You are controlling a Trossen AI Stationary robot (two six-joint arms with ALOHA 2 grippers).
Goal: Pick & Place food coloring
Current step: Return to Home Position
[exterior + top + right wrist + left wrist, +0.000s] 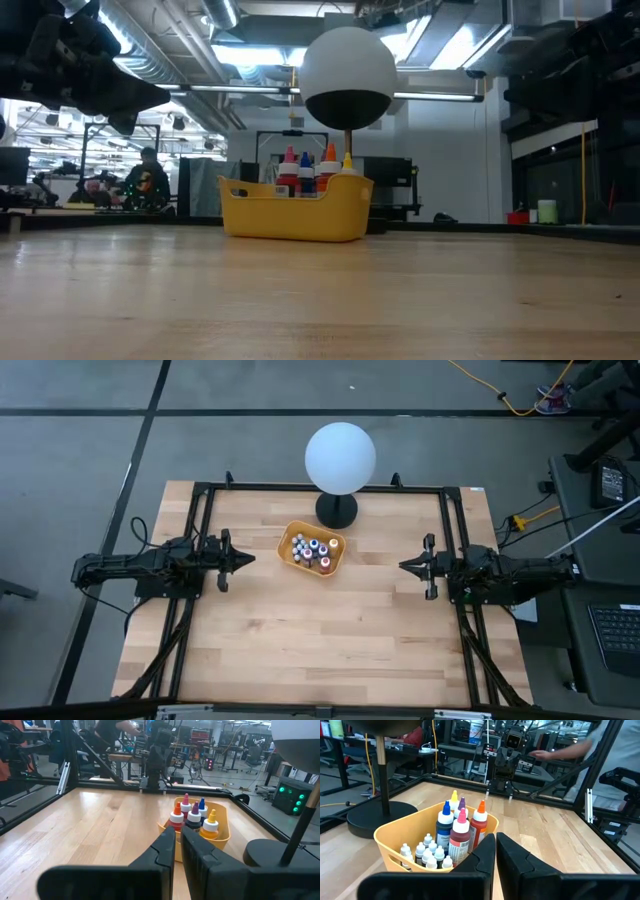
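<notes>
The left gripper hangs over the left side of the table, its two dark fingers drawn together with barely a sliver between them and nothing held. The right gripper mirrors it on the right side, likewise closed and empty. Both point inward, with bare wood lying between each one and the middle. There sits the yellow-orange rectangular plastic tray, turned a little askew, and inside it stand the food coloring bottles: a few taller ones with orange, pink, blue, yellow and purple tops at one end, and a huddle of tiny white-capped ones at the other. Just behind the tray, toward the far edge, stands the big white globe on its round black base, looming over the bottles from the low view. The light wooden table is ringed by a black metal frame. Beyond it lies grey floor with a yellow cable trailing across, and a person sits far back among the workbenches under bright ceiling lights.
</notes>
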